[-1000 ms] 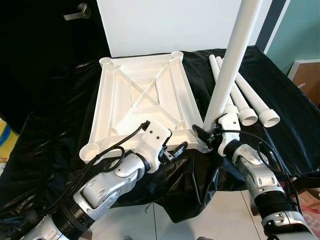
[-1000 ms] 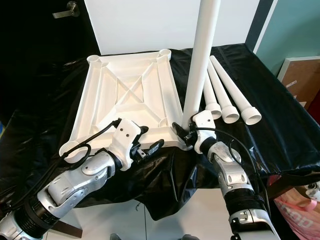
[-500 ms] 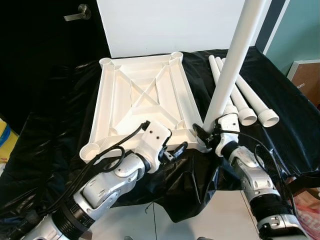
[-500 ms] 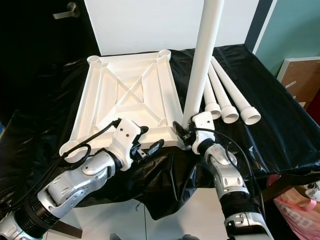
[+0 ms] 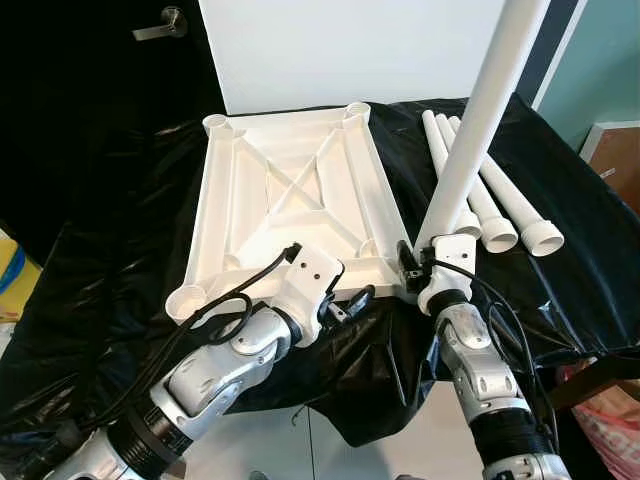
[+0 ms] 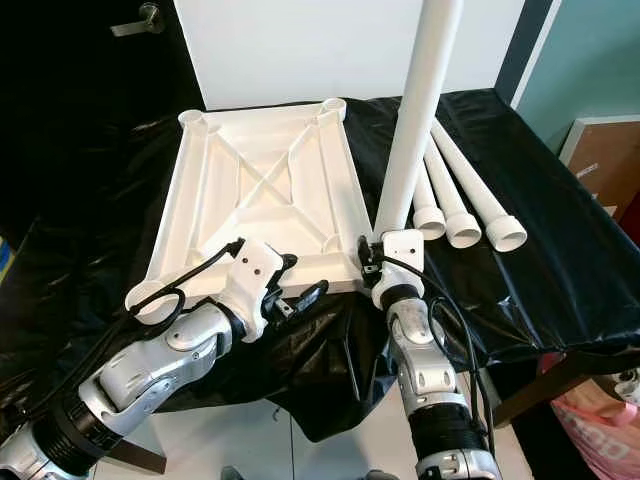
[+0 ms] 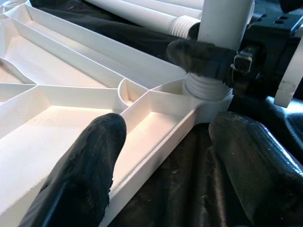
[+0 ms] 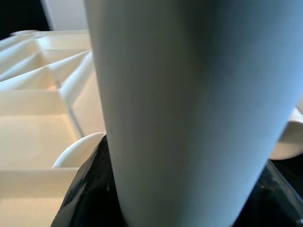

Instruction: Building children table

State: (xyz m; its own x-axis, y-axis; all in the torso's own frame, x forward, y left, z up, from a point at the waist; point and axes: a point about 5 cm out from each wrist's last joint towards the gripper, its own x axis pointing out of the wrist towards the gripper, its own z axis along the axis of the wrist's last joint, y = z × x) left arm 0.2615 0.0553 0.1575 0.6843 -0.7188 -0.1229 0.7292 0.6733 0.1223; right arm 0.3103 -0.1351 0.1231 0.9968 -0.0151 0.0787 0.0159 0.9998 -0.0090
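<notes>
Table leg (image 5: 470,140) now steeper in right gripper (image 5: 412,262).

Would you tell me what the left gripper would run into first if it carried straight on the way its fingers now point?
Probably the upright table leg and the right gripper clamped around it at the tabletop corner socket. The left gripper straddles the tabletop's near rim, fingers open, pointing along that edge; depth is uncertain.
</notes>
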